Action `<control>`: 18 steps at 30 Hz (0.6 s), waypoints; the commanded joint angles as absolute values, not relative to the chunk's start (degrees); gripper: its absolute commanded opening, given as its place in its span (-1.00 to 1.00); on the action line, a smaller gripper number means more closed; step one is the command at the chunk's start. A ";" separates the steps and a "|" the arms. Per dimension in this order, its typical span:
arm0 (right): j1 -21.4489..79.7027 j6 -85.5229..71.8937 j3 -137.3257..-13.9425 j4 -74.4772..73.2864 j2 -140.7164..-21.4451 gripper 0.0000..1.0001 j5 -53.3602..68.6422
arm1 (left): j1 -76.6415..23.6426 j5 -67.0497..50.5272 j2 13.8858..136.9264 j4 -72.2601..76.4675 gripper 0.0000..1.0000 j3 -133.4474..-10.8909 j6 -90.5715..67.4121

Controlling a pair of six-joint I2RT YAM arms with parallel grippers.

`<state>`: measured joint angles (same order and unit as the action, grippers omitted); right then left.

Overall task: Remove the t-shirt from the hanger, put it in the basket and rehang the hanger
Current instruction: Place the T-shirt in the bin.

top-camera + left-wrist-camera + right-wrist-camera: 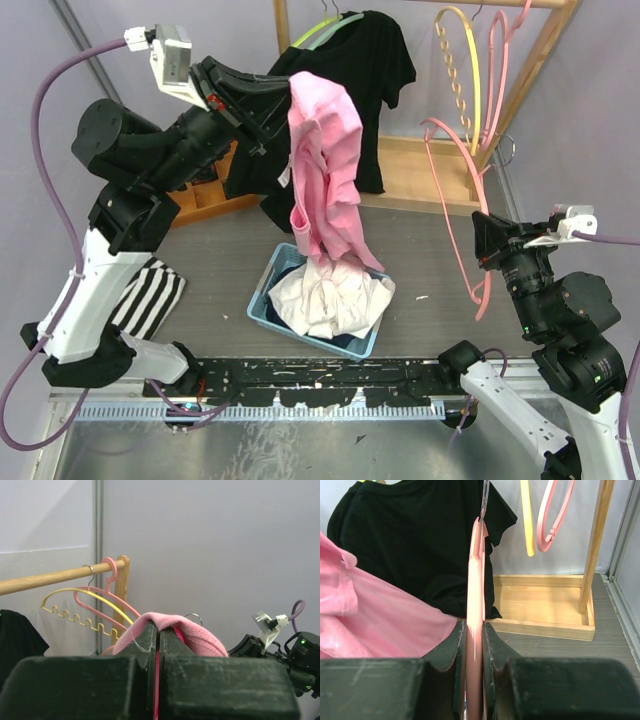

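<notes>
We are viewing a light blue plastic basket (pixel 258 300) holding a crumpled white cloth (pixel 335 300) over something dark; the lower end of a pink fabric t-shirt (pixel 325 170) is dipping into it; behind, a black t-shirt (pixel 375 70) is hanging on a wooden rack (pixel 420 175); a striped black-and-white cloth (pixel 150 295) is lying at left. The pink shirt is hanging lengthwise downward from the left gripper (pixel 158 635), which is pinching its upper fold; the right gripper (pixel 475 640) is pinching a pink plastic hanger (pixel 476 580), apart from the shirt.
</notes>
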<state>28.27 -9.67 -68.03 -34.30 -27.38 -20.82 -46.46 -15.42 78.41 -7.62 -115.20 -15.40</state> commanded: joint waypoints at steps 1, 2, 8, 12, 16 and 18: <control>28.04 -10.58 -68.55 -28.93 -27.20 -0.99 -19.74 | -46.60 -17.09 76.01 -2.94 -1.00 -119.99 -18.65; 28.08 -10.58 -68.48 -28.84 -27.16 -0.99 -19.69 | -46.62 -16.91 76.06 -3.09 -1.00 -120.91 -18.91; 28.09 -10.76 -68.74 -28.49 -27.66 -0.99 -18.91 | -46.65 -13.40 76.02 -5.60 -1.00 -125.49 -19.81; 28.04 -10.95 -68.65 -28.22 -27.87 -0.99 -18.40 | -46.64 -10.92 74.81 -7.24 -1.00 -125.67 -20.00; 28.04 -11.22 -68.43 -28.04 -27.95 -0.99 -18.07 | -46.66 -9.94 73.64 -8.95 -1.00 -124.90 -20.78; 28.04 -11.29 -68.29 -28.01 -27.87 -0.98 -17.94 | -46.66 -9.85 73.23 -9.31 -1.00 -123.17 -21.56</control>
